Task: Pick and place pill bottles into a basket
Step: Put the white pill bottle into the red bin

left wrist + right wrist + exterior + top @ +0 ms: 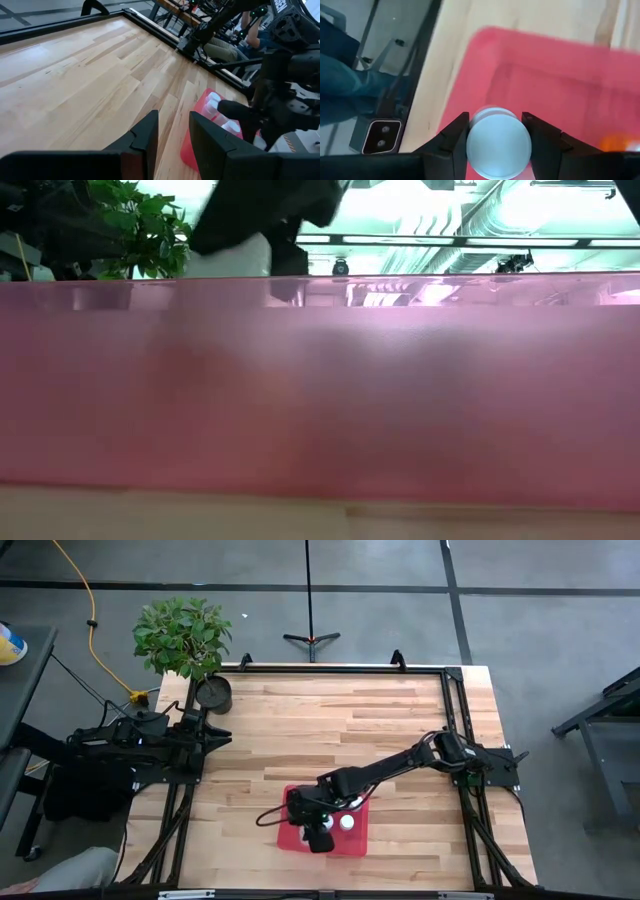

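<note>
The red-pink basket lies near the table's near edge; its wall fills the low view. My right gripper hangs over its inside, shut on a white pill bottle. At least three white bottles lie in the basket by the gripper, and they show in the left wrist view. An orange blur in the basket may be the orange bottle. My left gripper waits at the table's left edge, open by a narrow gap and empty. My right gripper pinches the white bottle by its round side wall between its two fingers. The fingers point down from above, and the bottle's round end faces the wrist camera. It sits over the basket's floor near a corner; whether it touches the floor I cannot tell.
A round black pot and a green plant stand at the far left corner. Black rails run along the table's edges. Bare wood lies between the basket and the far edge.
</note>
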Controlling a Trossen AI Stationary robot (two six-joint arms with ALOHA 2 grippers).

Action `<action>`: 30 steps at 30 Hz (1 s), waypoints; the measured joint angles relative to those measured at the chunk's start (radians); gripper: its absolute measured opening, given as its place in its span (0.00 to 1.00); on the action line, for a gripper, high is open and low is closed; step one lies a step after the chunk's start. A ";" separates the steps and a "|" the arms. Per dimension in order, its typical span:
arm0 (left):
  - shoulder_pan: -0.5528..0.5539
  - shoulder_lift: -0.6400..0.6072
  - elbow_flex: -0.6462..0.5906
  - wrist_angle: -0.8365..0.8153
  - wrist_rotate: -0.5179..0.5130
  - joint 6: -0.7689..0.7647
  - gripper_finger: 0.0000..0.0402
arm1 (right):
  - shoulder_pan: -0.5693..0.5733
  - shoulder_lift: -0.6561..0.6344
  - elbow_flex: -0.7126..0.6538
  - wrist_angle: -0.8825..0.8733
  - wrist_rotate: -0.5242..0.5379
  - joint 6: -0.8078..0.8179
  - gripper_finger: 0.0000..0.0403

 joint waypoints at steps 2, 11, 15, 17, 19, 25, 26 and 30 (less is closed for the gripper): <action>0.000 0.000 0.000 0.000 0.000 0.000 0.36 | 0.001 0.000 0.000 0.030 0.005 -0.031 0.37; 0.000 0.000 0.000 0.000 0.000 0.000 0.36 | -0.012 -0.001 0.000 0.035 0.106 -0.205 0.37; 0.000 0.000 0.000 0.000 0.000 0.000 0.36 | -0.029 -0.002 0.000 0.001 0.115 -0.246 0.37; 0.000 0.000 0.000 0.000 0.000 0.000 0.36 | -0.036 -0.002 0.000 -0.020 0.125 -0.262 0.37; 0.000 0.000 0.000 0.000 0.000 0.000 0.36 | -0.043 -0.002 0.000 -0.035 0.126 -0.271 0.37; 0.000 0.000 0.000 0.000 0.000 0.000 0.36 | -0.052 -0.002 0.000 -0.049 0.123 -0.276 0.37; 0.000 0.000 0.000 0.000 0.000 0.000 0.36 | -0.052 -0.002 0.000 -0.049 0.123 -0.277 0.37; 0.000 0.000 0.000 0.000 0.000 0.000 0.36 | -0.050 -0.002 0.000 -0.049 0.124 -0.272 0.37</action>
